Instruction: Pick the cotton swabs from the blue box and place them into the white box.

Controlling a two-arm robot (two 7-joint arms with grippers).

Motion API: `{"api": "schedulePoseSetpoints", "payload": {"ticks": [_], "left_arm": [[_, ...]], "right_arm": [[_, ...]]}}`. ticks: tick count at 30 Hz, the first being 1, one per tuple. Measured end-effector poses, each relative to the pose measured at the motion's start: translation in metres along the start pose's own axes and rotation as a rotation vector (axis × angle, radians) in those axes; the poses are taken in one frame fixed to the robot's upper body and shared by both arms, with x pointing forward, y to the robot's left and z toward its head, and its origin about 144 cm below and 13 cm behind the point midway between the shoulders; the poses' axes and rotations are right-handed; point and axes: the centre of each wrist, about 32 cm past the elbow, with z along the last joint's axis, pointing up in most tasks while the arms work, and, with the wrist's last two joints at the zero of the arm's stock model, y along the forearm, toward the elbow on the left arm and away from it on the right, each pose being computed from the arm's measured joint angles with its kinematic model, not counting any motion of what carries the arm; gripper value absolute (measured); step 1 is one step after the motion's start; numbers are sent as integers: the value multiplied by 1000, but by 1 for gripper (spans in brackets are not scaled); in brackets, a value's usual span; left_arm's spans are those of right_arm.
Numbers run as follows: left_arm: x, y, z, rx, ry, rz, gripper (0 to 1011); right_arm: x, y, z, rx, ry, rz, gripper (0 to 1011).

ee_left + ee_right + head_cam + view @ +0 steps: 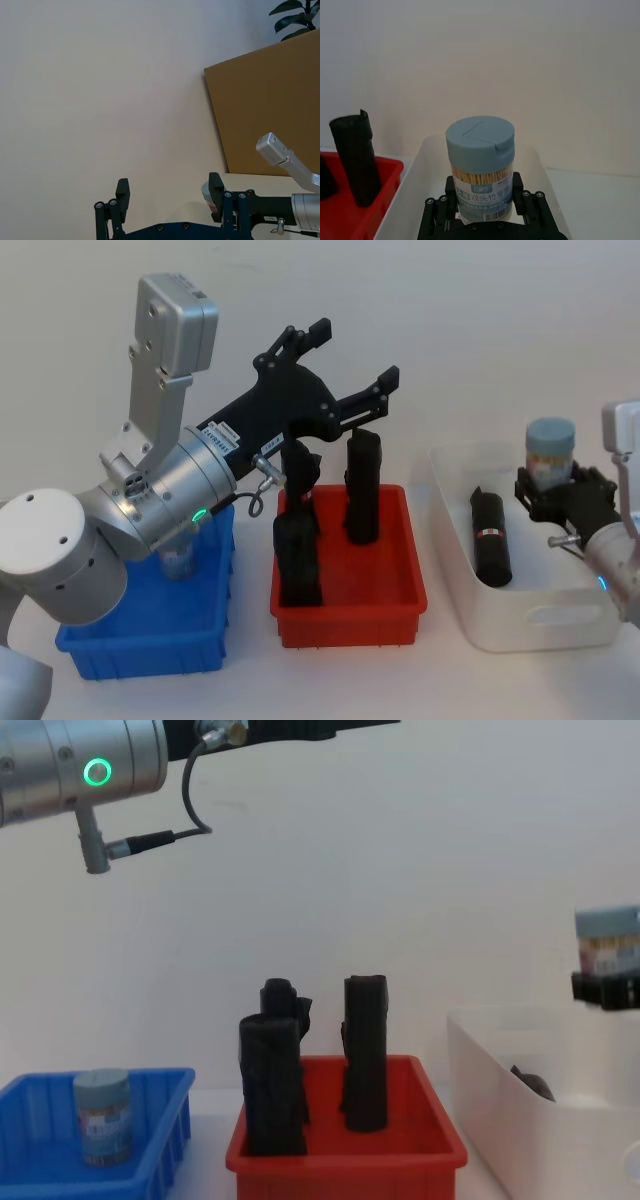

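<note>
- The right pincer [552, 492] is clamped on 1 tub of cotton swabs [480, 167], holding it upright by its lower body above the white box [455, 540], over the far part of the box on the robot's right side.
- The tub is not yet inside: in the chest view it hangs clear above the box's rim.
- The white box already holds 1 black roll [491, 536] lying on its floor; I see no swab tub resting in it.
- The left pincer [345, 365] is raised high over the red bin [350, 610], its fingers spread apart and empty.
- 1 more swab tub [103, 1116] stands upright in the blue box [160, 1140], on the robot's left of the desk [450, 680].
- 3 black rolls [272, 1085] stand in the red bin and play no part in the task.
- Judgement: the task looks roughly halfway. The held tub needs lowering and releasing, and the tub in the blue box is still to be fetched.
</note>
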Motion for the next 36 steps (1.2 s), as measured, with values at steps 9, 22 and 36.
{"api": "schedulePoseSetpoints", "payload": {"ticks": [9, 22, 36], "left_arm": [[0, 0, 0, 0, 0, 0, 1003], [0, 0, 0, 0, 0, 0, 1003], [0, 0, 0, 0, 0, 0, 1003]], "right_arm": [[2, 21, -8, -122, 33, 11, 633], [1, 38, -11, -172, 65, 33, 632], [-2, 43, -12, -186, 73, 37, 697]]}}
